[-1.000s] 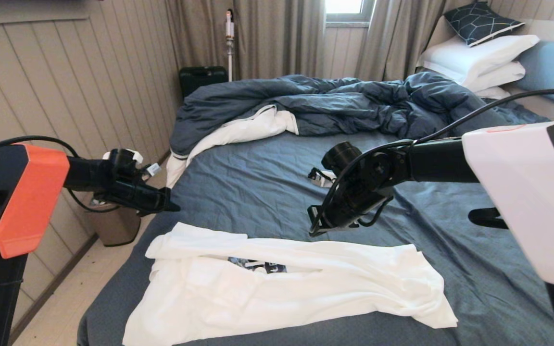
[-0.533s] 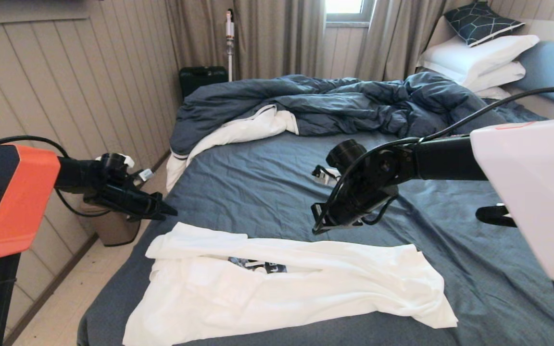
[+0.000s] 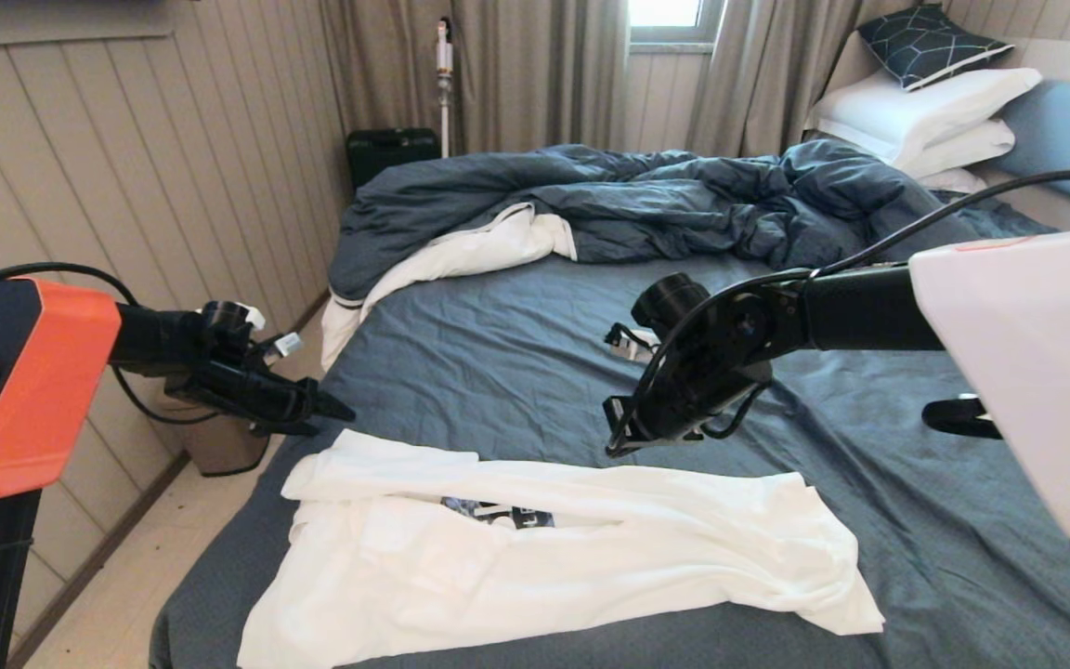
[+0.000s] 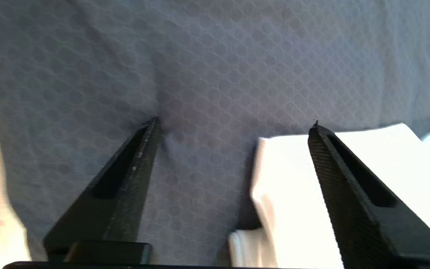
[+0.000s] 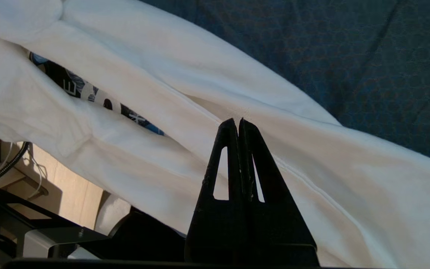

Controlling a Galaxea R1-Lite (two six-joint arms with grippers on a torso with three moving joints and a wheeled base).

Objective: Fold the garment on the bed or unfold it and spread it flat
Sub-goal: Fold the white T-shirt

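A white garment (image 3: pixel 554 557) lay roughly folded and rumpled across the near end of the bed (image 3: pixel 516 344), a dark print showing through a gap in its folds, with the bed's blue-grey duvet (image 3: pixel 646 200) heaped toward the white pillows (image 3: pixel 925 116). The left gripper (image 3: pixel 326 409) hovered just beyond the garment's far left corner, fingers spread wide and holding nothing. The right gripper (image 3: pixel 611 448) hung above the garment's far edge, angled downward, its fingers (image 5: pixel 233 149) pressed together and empty.
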